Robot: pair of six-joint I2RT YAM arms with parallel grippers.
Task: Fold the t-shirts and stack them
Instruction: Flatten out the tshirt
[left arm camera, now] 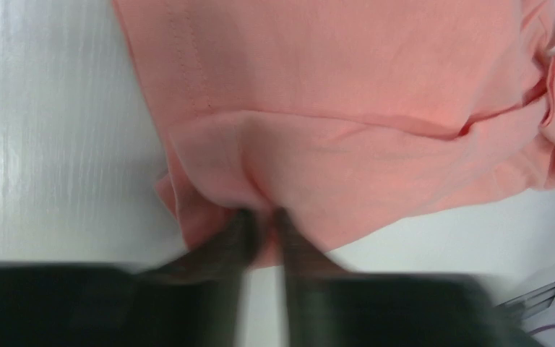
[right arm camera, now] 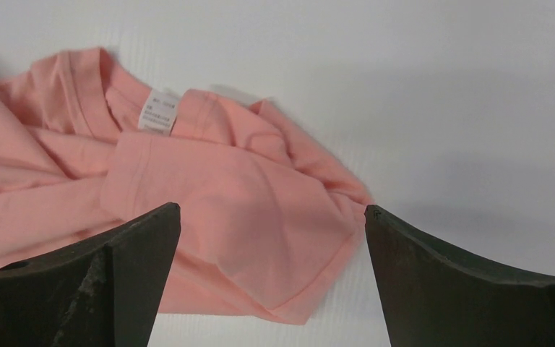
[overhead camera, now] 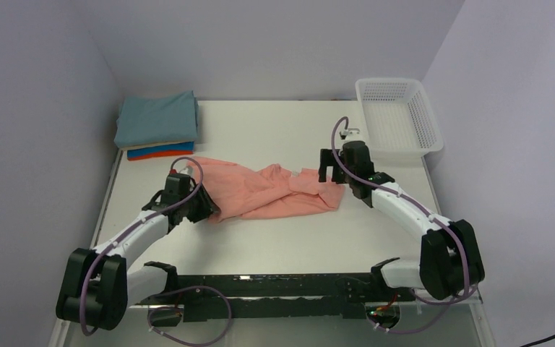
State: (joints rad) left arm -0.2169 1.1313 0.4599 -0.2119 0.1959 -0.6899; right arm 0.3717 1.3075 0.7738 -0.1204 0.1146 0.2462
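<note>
Pinching a fold at the near-left edge of the salmon-pink t-shirt point(left arm camera: 347, 144), the left gripper point(left arm camera: 262, 225) has its two fingers drawn close together with cloth bunched between them, though that wrist view is blurred and the hold only appears firm. The right gripper point(right arm camera: 271, 213) hangs with its jaws spread wide, holding nothing, just above the shirt's right end, where a sleeve lies folded over near the collar and its white label point(right arm camera: 159, 112). The shirt lies crumpled across the middle of the white table point(overhead camera: 274, 246), between the two arms. A stack of folded t-shirts point(overhead camera: 157, 124), teal on top, sits at the far left corner; a white mesh basket point(overhead camera: 399, 119) stands at the far right.
</note>
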